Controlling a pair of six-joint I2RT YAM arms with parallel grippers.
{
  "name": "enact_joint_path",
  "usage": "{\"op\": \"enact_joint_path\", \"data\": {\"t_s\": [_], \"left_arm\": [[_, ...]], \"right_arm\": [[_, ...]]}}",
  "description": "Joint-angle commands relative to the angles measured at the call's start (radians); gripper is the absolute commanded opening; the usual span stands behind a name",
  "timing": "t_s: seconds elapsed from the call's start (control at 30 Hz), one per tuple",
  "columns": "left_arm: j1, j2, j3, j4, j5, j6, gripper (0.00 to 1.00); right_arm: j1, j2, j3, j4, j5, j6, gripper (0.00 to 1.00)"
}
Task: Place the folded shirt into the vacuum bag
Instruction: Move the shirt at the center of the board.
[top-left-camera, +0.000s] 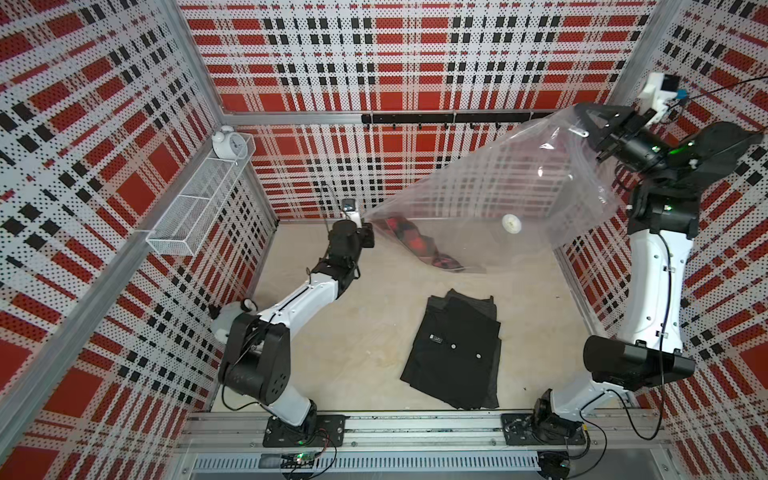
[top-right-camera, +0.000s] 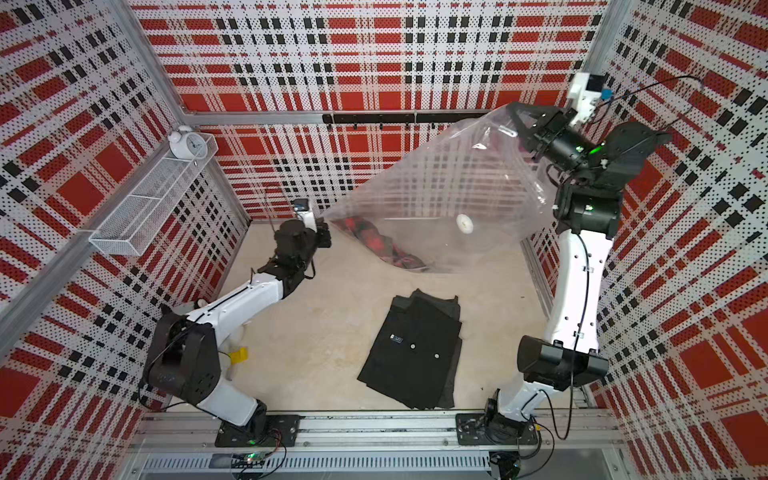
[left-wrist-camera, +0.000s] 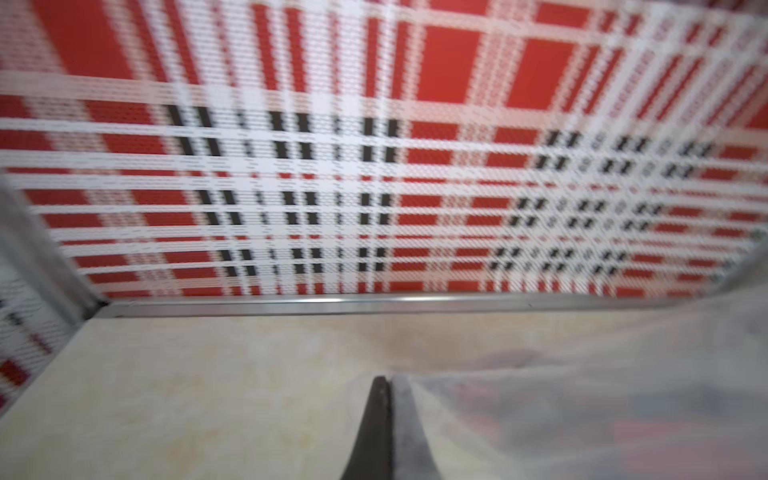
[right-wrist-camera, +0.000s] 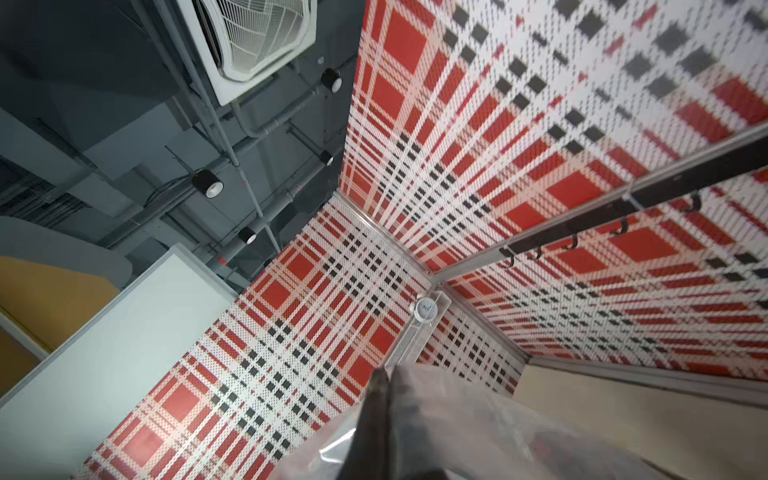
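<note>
Both left end effector (top-left-camera: 370, 227) and right end effector (top-left-camera: 581, 112) clamp the vacuum bag (top-left-camera: 498, 187) stretched between them; black folded shirt (top-left-camera: 453, 353) lies outside on the tabletop (top-left-camera: 332, 332).

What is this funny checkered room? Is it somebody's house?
Probably no house: more likely a robot test booth in a lab. Two robot arms are bolted to a metal rail, the plaid walls are hole-dotted panels, and beyond them a bare ceiling with an air vent shows.
</note>
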Motion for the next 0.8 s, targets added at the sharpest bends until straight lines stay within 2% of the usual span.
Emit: {"op": "enact_joint_path", "data": {"t_s": [0.0,0.2,0.23,0.27,0.37,0.4,0.47,0.57,0.7,0.77], "left_arm": [[0.176,-0.096,-0.137,0.084,-0.066,-0.136,0.0],[0.464,-0.213,-0.341,0.153,-0.032,-0.344,0.0],[0.486,-0.211,-0.35,0.153,-0.005,-0.364,0.04],[0.507,-0.197,-0.349,0.143,0.018,-0.384,0.13],[0.531,-0.132,-0.311,0.08,0.096,-0.418,0.19],[0.532,-0.115,-0.301,0.06,0.105,-0.426,0.23],[0.531,-0.078,-0.265,-0.019,0.105,-0.453,0.45],[0.533,-0.063,-0.218,-0.147,0.099,-0.481,0.62],[0.532,-0.117,-0.195,-0.258,0.05,-0.513,0.8],[0.531,-0.164,-0.185,-0.313,0.016,-0.516,0.94]], "right_arm": [[0.104,-0.058,-0.106,-0.021,0.097,-0.164,0.0],[0.347,-0.16,-0.38,-0.16,0.181,-0.397,0.0],[0.377,-0.178,-0.432,-0.177,0.199,-0.427,0.0],[0.405,-0.2,-0.503,-0.188,0.216,-0.457,0.0],[0.46,-0.264,-0.719,-0.181,0.269,-0.505,0.0],[0.471,-0.282,-0.786,-0.175,0.282,-0.515,0.0],[0.484,-0.319,-0.934,-0.151,0.303,-0.528,0.0],[0.496,-0.352,-1.112,-0.1,0.323,-0.523,0.0],[0.507,-0.381,-1.248,-0.067,0.339,-0.522,0.0],[0.522,-0.384,-1.29,-0.053,0.35,-0.525,0.0]]}}
